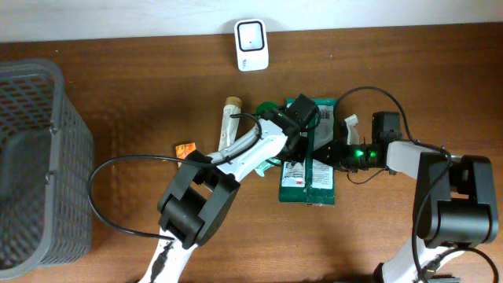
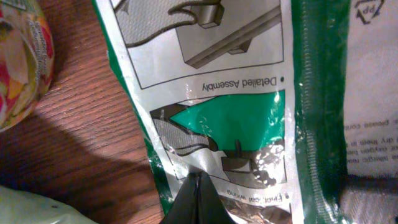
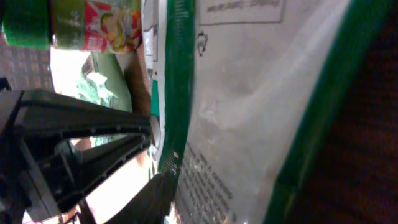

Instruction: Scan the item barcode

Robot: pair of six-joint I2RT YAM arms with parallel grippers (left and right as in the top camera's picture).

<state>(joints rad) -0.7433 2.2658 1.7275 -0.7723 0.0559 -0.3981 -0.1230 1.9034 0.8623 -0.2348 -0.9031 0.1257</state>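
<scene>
A green and white packet (image 1: 321,182) with printed diagrams lies mid-table among other packets. In the left wrist view my left gripper (image 2: 198,184) is shut, its tips pressed together on the packet (image 2: 236,93); from above, the left gripper (image 1: 301,149) is over the packet's upper part. My right gripper (image 1: 320,153) reaches in from the right. In the right wrist view the packet (image 3: 249,106) fills the middle of the frame, and one dark finger (image 3: 152,199) lies against its green edge. Another dark finger shows lower down. The white scanner (image 1: 251,45) stands at the table's back edge.
A grey mesh basket (image 1: 31,157) fills the left side. A tube with a tan cap (image 1: 231,118) and a small orange packet (image 1: 186,148) lie left of the packets. A colourful wrapped item (image 2: 22,56) lies close to my left gripper. Cables trail from both arms.
</scene>
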